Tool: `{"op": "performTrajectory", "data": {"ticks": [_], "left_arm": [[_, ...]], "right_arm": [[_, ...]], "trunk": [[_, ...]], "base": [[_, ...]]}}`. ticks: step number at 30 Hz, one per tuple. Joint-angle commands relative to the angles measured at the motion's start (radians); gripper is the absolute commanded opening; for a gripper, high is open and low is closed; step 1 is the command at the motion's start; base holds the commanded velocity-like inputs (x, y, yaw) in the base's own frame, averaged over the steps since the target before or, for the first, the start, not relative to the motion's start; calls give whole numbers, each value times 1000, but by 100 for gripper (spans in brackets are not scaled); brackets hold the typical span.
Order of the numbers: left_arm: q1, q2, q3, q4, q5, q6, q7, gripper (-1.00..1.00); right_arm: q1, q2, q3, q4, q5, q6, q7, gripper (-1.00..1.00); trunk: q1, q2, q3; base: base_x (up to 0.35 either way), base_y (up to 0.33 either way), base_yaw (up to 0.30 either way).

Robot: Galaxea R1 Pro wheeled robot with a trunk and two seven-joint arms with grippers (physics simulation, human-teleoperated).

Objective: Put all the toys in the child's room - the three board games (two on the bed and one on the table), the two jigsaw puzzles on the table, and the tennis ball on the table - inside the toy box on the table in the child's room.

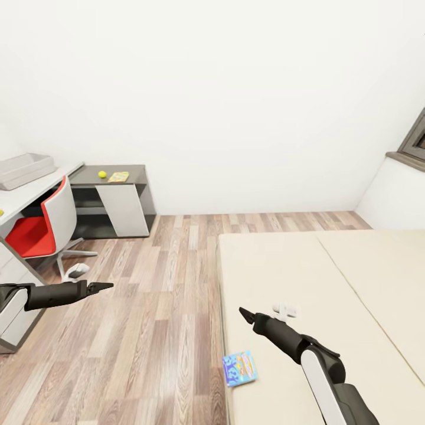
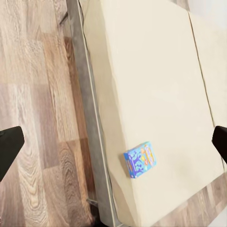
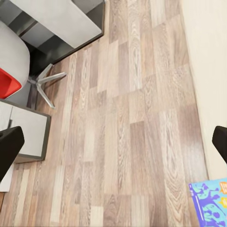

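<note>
A small blue board game [image 1: 239, 368] with colourful print lies flat on the beige bed [image 1: 330, 283], close to its near left edge. My right gripper [image 1: 245, 313] hovers open above the mattress, a little beyond the game and not touching it. The left gripper [image 1: 104, 286] hangs open over the wood floor, left of the bed. In the left wrist view the blue game [image 2: 140, 160] sits between the spread fingertips [image 2: 10, 146]. The grey toy box [image 1: 23, 168] stands on the pale table [image 1: 35, 192] at far left. A tennis ball [image 1: 102, 174] rests on the lower dark section.
Beside the ball lies a yellowish flat box [image 1: 119, 176], its print too small to read. A red-and-white swivel chair [image 1: 44, 227] stands at the table. A small white object [image 1: 285, 311] near my right gripper is part of my arm. Wood floor [image 1: 159, 307] separates table and bed.
</note>
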State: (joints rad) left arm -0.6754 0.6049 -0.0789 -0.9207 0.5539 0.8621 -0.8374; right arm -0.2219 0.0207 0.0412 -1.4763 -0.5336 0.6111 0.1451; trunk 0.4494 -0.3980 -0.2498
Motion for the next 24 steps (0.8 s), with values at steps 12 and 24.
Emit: {"op": "performTrajectory", "data": {"ticks": [12, 24], "left_arm": [[-1, 1, -2, 0, 4, 5, 0, 100], [-1, 1, -1, 0, 4, 5, 0, 100]], "right_arm": [[-1, 2, -1, -1, 0, 3, 2, 100], [-1, 2, -1, -1, -1, 2, 2, 100]], "trunk": [[1, -2, -1], [1, -2, -1]], "base": [[0, 210, 0], [0, 271, 0]]}}
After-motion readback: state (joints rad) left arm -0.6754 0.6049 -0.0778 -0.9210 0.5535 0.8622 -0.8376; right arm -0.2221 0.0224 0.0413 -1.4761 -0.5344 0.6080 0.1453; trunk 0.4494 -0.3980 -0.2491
